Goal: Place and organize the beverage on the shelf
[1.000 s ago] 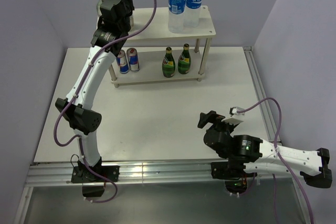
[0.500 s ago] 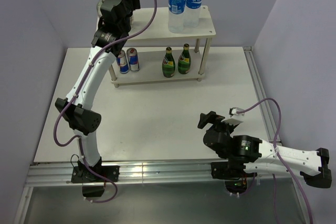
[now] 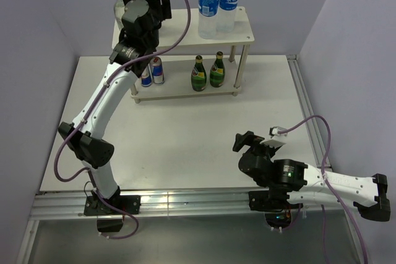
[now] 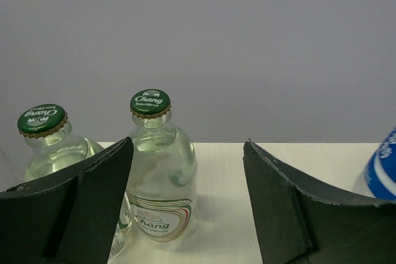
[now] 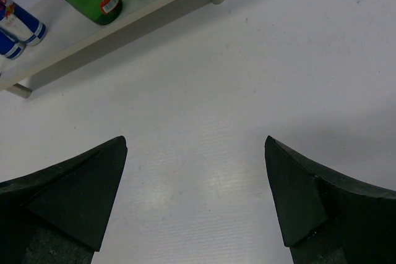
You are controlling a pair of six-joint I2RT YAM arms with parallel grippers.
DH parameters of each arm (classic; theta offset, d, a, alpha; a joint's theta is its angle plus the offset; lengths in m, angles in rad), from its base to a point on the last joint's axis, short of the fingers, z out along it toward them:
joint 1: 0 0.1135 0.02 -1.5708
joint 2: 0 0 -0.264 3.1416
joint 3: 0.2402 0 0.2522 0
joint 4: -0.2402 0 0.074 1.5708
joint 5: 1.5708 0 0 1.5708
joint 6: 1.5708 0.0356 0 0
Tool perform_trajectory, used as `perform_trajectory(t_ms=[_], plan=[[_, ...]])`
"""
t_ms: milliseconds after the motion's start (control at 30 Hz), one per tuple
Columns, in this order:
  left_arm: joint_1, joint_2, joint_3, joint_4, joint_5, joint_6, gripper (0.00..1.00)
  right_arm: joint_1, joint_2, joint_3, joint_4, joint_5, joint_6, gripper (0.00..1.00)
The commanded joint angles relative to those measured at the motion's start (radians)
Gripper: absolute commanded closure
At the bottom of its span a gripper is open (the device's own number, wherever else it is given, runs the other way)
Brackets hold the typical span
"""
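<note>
The shelf [image 3: 244, 26], a two-tier rack of pale cream wooden boards on round legs, stands at the far side of the white table [image 3: 185, 122] with eight drinks on it. On its top board, at the left end, are two clear glass bottles with green caps [image 4: 162, 177]. The left jaws hang spread wide and empty in front of them. The nearer bottle stands just ahead of the gap, toward its left side and untouched, and the other is partly hidden behind the left finger. Two clear plastic water bottles with blue labels [image 3: 208, 5] stand at the board's right end. The lower board holds two blue-and-silver cans [image 3: 157, 70] on the left and two green glass bottles [image 3: 198, 73] near the middle. The right jaws, also open and empty, hover over bare table well away from the shelf.
</note>
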Motion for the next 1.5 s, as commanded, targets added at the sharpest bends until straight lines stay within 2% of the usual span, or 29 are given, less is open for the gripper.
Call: perform_trajectory(t_ms=[0,233,333,367,400,500,633,667,733,867,967,1067,1200,1467], plan=[[-0.034,-0.068,-0.019,0.077,-0.066,0.042,0.22,0.005,0.012,-0.003,0.015,0.052,0.038,0.01],[-0.103,-0.174,-0.140,0.130,-0.176,0.099,0.21,0.003,0.029,0.003,0.004,0.061,0.048,0.01],[-0.161,-0.278,-0.260,0.124,-0.227,0.070,0.20,0.005,0.032,0.006,0.008,0.059,0.037,0.01],[-0.174,-0.312,-0.342,0.117,-0.231,0.051,0.18,0.006,0.032,0.006,0.025,0.058,0.026,0.01],[-0.186,-0.347,-0.383,0.069,-0.234,0.028,0.13,0.005,0.032,0.012,0.034,0.046,0.009,0.01],[-0.238,-0.491,-0.547,-0.066,-0.241,-0.114,0.09,0.005,0.029,0.104,0.030,-0.037,-0.075,0.02],[-0.281,-0.702,-0.723,-0.229,-0.160,-0.295,0.01,0.005,0.045,0.303,0.080,-0.157,-0.359,0.04],[-0.289,-0.735,-0.757,-0.257,-0.118,-0.315,0.01,0.008,0.064,0.404,0.090,-0.174,-0.409,0.03],[-0.302,-0.802,-0.754,-0.362,-0.104,-0.364,0.01,0.008,0.087,0.510,0.079,-0.180,-0.533,0.00],[-0.313,-0.863,-0.623,-0.508,-0.135,-0.377,0.01,0.006,0.166,0.835,0.068,-0.131,-0.737,0.00],[-0.315,-0.907,-0.569,-0.509,-0.152,-0.329,0.01,0.006,0.203,1.003,0.087,-0.152,-0.848,0.00],[-0.315,-0.936,-0.546,-0.508,-0.164,-0.300,0.01,0.008,0.213,1.074,0.093,-0.195,-0.890,0.00],[-0.313,-0.932,-0.509,-0.553,-0.153,-0.292,0.01,0.006,0.200,1.078,0.093,-0.223,-0.888,0.00],[-0.313,-0.887,-0.464,-0.654,-0.093,-0.389,0.01,0.006,0.194,1.088,0.044,-0.284,-0.822,0.00]])
